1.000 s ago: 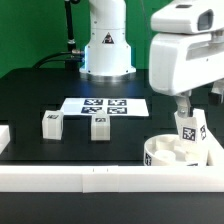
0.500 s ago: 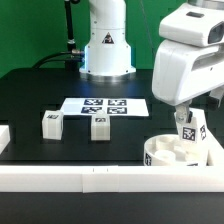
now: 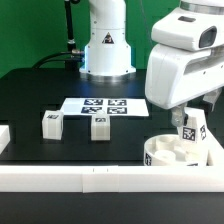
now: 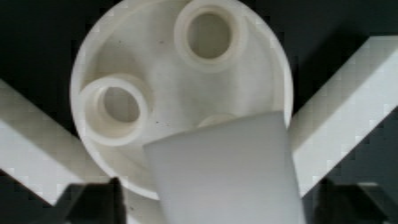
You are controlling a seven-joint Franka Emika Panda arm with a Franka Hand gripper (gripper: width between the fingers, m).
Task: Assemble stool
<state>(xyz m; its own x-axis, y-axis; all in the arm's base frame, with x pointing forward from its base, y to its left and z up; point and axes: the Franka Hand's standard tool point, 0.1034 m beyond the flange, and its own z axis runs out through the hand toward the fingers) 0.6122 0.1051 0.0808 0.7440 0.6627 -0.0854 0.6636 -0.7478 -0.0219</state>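
Observation:
The round white seat disc lies at the front of the exterior view's right, in the corner of the white border bars. My gripper is still open, closing around one white leg with a tag that stands tilted over the disc's far right part, its lower end at the disc. In the wrist view the leg sits between the dark fingers, with the seat and two of its round holes beyond. Two more tagged legs stand on the black table at the exterior view's left.
The marker board lies flat behind the two loose legs. A long white border bar runs along the front, with shorter bars at the left and right. The robot base stands at the back.
The wrist and hand have tilted and shifted toward the exterior view's left over the leg. The leg has stayed at the seat, nearly in place.

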